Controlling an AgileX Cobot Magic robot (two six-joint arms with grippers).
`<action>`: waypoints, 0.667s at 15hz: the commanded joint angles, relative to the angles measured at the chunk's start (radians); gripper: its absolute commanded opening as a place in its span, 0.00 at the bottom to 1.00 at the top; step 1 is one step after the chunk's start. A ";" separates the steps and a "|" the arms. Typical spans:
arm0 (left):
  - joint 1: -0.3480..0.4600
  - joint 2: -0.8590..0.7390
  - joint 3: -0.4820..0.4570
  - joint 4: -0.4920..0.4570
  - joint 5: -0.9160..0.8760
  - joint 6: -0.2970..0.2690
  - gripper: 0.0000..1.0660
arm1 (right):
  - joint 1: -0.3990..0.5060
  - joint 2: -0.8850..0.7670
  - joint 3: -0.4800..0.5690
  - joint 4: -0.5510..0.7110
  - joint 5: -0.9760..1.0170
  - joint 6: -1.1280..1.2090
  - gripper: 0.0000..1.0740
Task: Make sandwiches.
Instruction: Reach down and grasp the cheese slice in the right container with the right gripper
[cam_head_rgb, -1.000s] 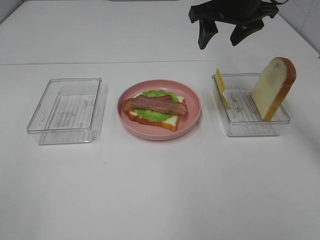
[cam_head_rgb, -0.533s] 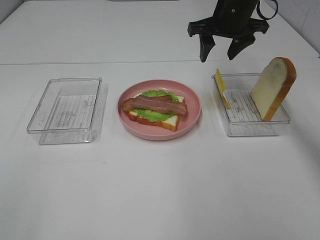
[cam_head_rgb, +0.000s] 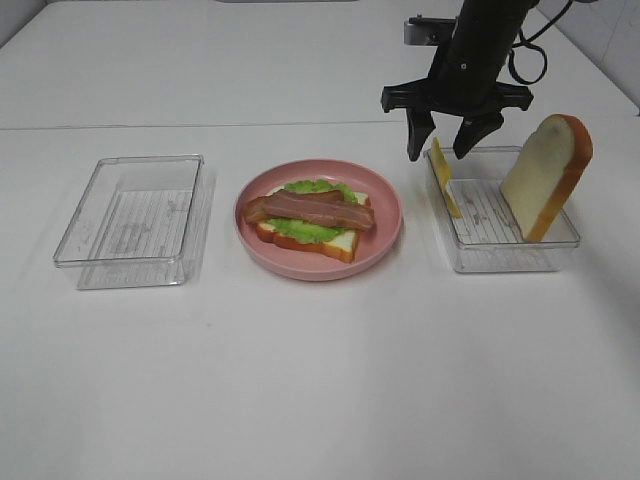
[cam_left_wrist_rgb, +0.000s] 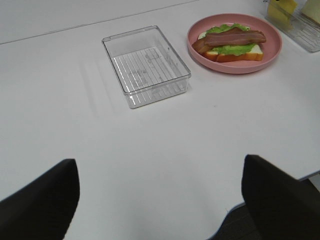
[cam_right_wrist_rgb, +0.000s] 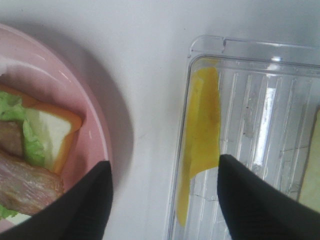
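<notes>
Hovering over the far-left corner of the right tray (cam_head_rgb: 505, 262), the right gripper (cam_head_rgb: 438, 153) has its jaws spread, one finger on either side of the cheese slice (cam_head_rgb: 445, 182). Nothing is pinched.

Step in hand, as I read it: fetching the cheese for the half-built sandwich (cam_head_rgb: 310, 222), which sits open-faced on the pink plate (cam_head_rgb: 388, 238) at table centre. Bottom bread, lettuce (cam_head_rgb: 300, 230) and bacon (cam_head_rgb: 312, 208) are down. No cheese and no top slice yet.

Cheese: stands on edge, leaning on the tray's left wall. Long axis runs near to far along that wall; broad faces look left and right. In the right wrist view it lies between the two fingers, nearer one of them.

Next move probably calls for lowering straight down and closing across the thin faces. The tray wall is just beside the slice, so one finger has little room.

Bacon long axis: left to right, slightly slanted. Bread slice (cam_head_rgb: 548, 175) is upright at the tray's right, rounded crust end up.

Left gripper (cam_left_wrist_rgb: 159, 165): spread wide and empty, over bare table at the near left. The left tray (cam_head_rgb: 125, 263) holds nothing.
</notes>
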 joint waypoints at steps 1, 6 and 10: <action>-0.001 -0.021 0.001 -0.003 -0.011 0.001 0.78 | -0.004 0.026 -0.006 -0.013 -0.004 0.004 0.50; -0.001 -0.021 0.001 -0.003 -0.011 0.001 0.78 | -0.004 0.028 -0.006 -0.017 -0.009 0.005 0.11; -0.001 -0.021 0.001 -0.003 -0.011 0.001 0.78 | -0.004 0.024 -0.006 -0.036 0.012 0.005 0.00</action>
